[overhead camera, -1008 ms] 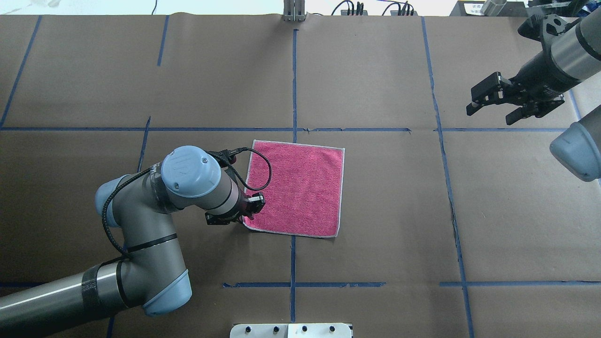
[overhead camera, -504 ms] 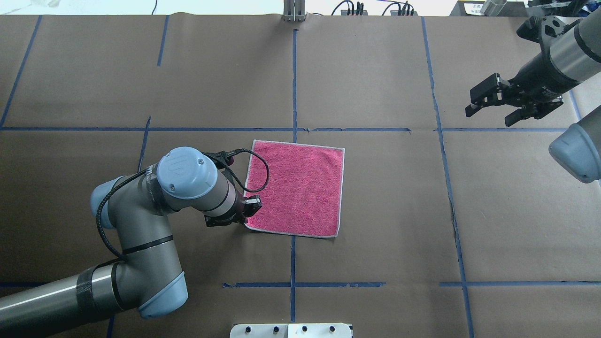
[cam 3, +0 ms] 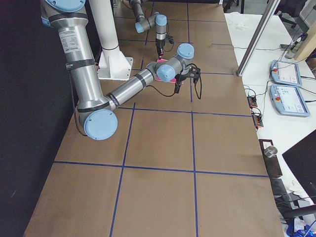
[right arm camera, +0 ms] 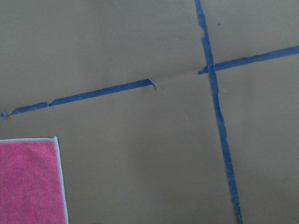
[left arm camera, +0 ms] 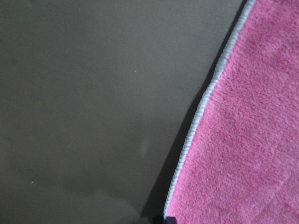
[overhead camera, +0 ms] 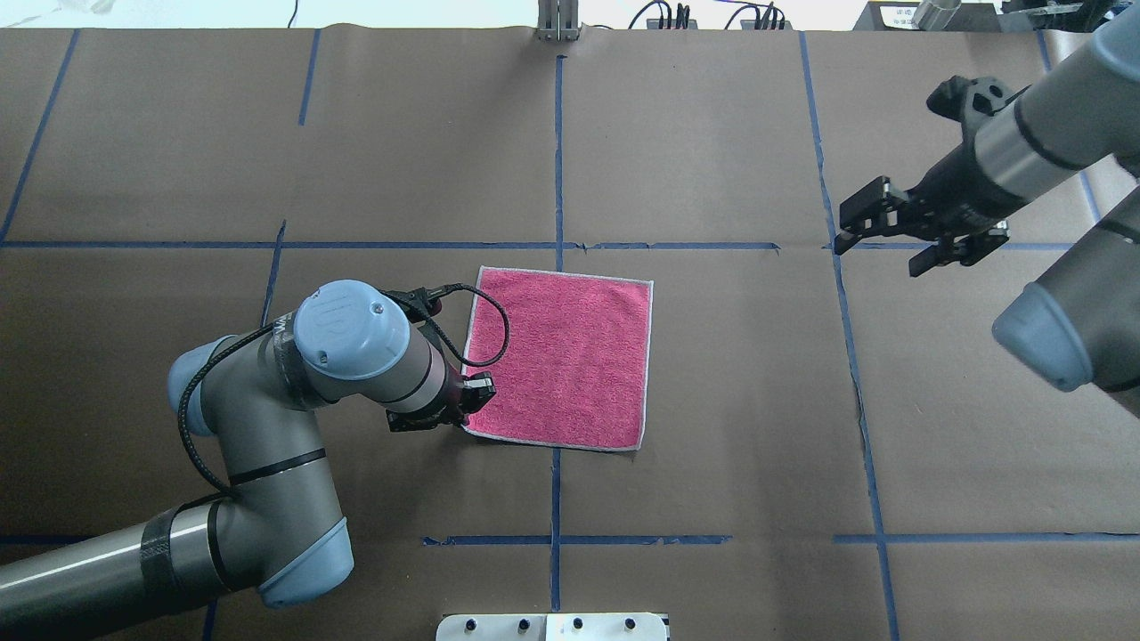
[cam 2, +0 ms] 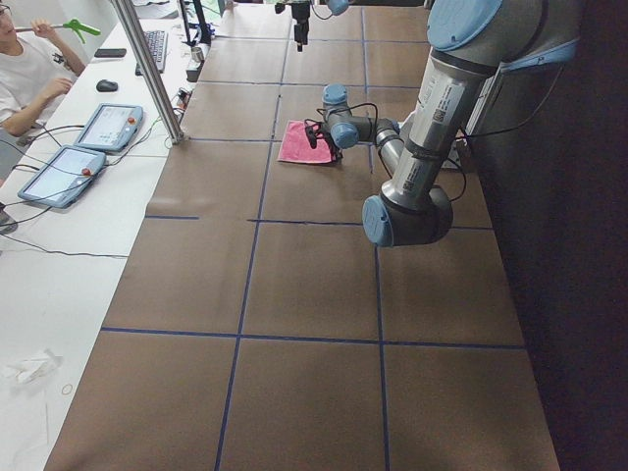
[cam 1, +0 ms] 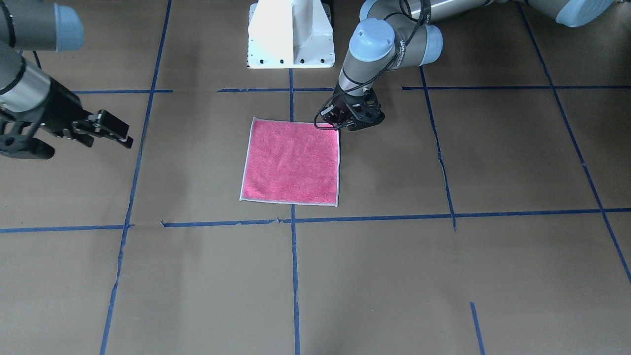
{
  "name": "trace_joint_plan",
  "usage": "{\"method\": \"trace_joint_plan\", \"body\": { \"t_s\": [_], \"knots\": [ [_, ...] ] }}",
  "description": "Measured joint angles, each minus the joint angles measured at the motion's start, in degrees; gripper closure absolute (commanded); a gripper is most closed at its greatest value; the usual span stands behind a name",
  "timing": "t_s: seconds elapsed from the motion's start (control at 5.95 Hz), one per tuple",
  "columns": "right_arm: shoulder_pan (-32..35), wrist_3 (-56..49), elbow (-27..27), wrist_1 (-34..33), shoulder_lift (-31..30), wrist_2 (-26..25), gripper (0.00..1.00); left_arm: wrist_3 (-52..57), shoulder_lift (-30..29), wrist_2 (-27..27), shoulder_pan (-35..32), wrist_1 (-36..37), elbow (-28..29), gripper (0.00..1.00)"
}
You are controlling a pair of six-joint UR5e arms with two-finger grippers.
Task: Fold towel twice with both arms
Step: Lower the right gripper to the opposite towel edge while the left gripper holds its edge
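Left gripper (overhead camera: 448, 406), black and two-fingered, sits low at the near-left corner of the small square pink-red terry towel (overhead camera: 570, 356) in the overhead view; I cannot tell whether its jaws have pinched the pale border. The towel lies flat and unfolded mid-table on the brown paper-covered table (overhead camera: 730, 427). The right gripper (overhead camera: 877, 256) hangs spread open, well apart from the cloth. From across the table it looks the same. The left wrist camera shows pink towel and its stitched edge against paper, close. The right wrist camera catches one towel corner low in its frame. To my eye the first fold is only being set up; next the right arm must reach its own corner and grip.
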Motion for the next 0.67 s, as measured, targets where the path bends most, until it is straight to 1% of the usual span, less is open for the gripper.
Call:
{"method": "trace_joint_plan", "body": {
  "t_s": [0.17,0.34,0.5,0.67],
  "knots": [
    [-6.18,10.87,0.31,4.04,0.35,-5.39,0.00,0.00,-0.07,-0.37,0.08,-0.02,0.00,0.98],
    [-13.35,21.16,0.84,6.30,1.52,-12.09,0.00,-0.02,-0.11,-0.57,0.13,-0.06,0.02,0.98],
    [-20.51,28.28,1.04,6.44,3.63,-18.93,0.00,-0.04,-0.13,-0.63,0.13,-0.08,0.02,0.98],
    [-26.82,32.48,0.79,4.77,6.36,-25.28,0.01,-0.04,-0.17,-0.62,0.11,-0.08,-0.01,0.98]
  ]
}}
